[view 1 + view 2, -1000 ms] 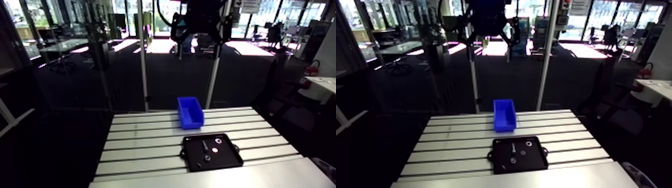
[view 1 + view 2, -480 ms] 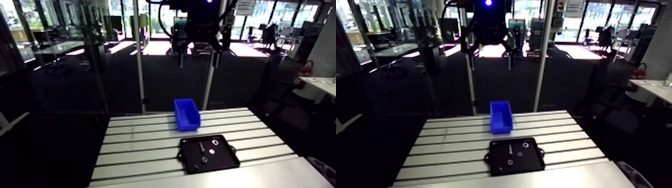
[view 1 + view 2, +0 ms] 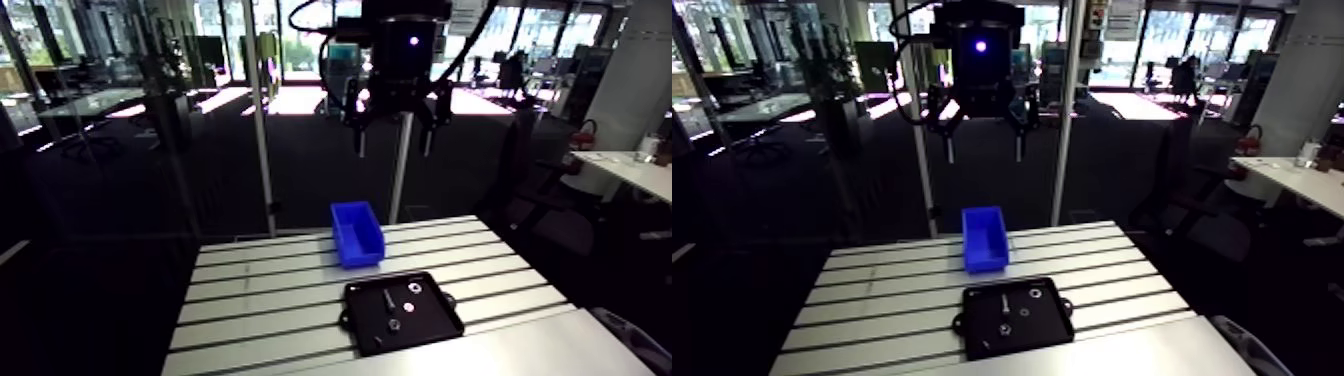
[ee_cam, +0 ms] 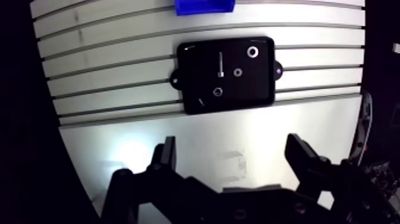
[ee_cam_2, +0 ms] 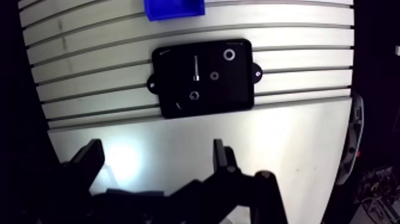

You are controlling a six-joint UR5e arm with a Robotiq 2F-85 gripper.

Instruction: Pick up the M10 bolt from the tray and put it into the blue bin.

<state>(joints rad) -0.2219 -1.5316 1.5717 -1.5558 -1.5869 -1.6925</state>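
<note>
Only the arm view gives us the whole table [image 3: 250, 295], the black tray [image 3: 432, 322] and, close beyond it, the complete blue bin [image 3: 356, 234]; the wrist view cuts the bin off. The gripper [image 4: 232, 143] hangs high above the table, fingers spread wide, holding nothing. The M10 bolt [image 4: 221, 64] lies in the tray (clearest from the wrist), beside a ring [image 4: 253, 52] and smaller pieces [image 4: 218, 92] we cannot name.

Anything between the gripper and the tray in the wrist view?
Nothing: in the wrist view only bare table lies between the open gripper and the tray holding the bolt.
</note>
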